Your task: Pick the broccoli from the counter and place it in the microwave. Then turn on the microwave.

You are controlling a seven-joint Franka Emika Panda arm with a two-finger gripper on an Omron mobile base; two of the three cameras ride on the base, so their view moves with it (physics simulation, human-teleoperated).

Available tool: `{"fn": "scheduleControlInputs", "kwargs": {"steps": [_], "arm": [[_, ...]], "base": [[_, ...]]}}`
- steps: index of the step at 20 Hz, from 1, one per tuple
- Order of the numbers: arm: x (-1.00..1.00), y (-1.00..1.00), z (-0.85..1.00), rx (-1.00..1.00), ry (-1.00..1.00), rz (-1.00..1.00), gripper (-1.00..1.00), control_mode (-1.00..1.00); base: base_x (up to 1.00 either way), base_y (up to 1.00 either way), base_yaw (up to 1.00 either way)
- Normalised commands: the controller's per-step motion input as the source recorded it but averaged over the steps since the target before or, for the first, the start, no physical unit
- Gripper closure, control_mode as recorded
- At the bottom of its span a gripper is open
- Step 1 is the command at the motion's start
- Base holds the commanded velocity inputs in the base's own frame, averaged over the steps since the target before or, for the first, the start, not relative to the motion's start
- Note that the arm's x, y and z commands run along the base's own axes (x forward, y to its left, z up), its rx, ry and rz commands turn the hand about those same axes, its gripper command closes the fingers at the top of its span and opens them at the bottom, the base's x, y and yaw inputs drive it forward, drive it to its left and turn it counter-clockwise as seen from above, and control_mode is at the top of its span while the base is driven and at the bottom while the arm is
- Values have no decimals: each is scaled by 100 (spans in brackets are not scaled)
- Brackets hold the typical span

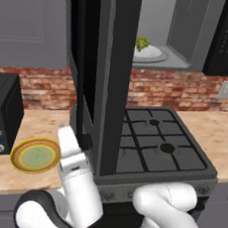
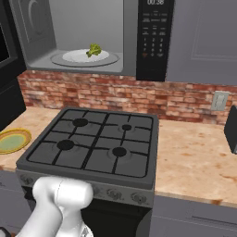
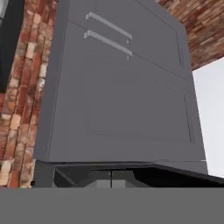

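Green broccoli [image 2: 94, 49]: on the white plate inside the microwave [image 2: 88, 65], door swung wide; gripper [image 1: 86, 142] below that door, beside its lower edge, jaws fully closed, empty; yellow-rimmed plate [image 1: 36, 155] left of it on the counter [image 1: 10, 170]

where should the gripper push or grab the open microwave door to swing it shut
Take the microwave door at its free vertical edge, from the left outer face, near where the gripper sits. It stands swung out toward the robot, edge-on over the stove, so that edge gives most leverage.
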Motion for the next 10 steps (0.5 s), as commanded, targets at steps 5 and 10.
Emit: {"fn": "scheduleControlInputs", "kwargs": {"steps": [5, 10], "arm": [[-82, 73, 16, 0, 2, -26, 100, -100], [-89, 65, 9, 6, 1, -26, 100, -100]], "base": [[0, 0, 0], [0, 0, 0]]}}
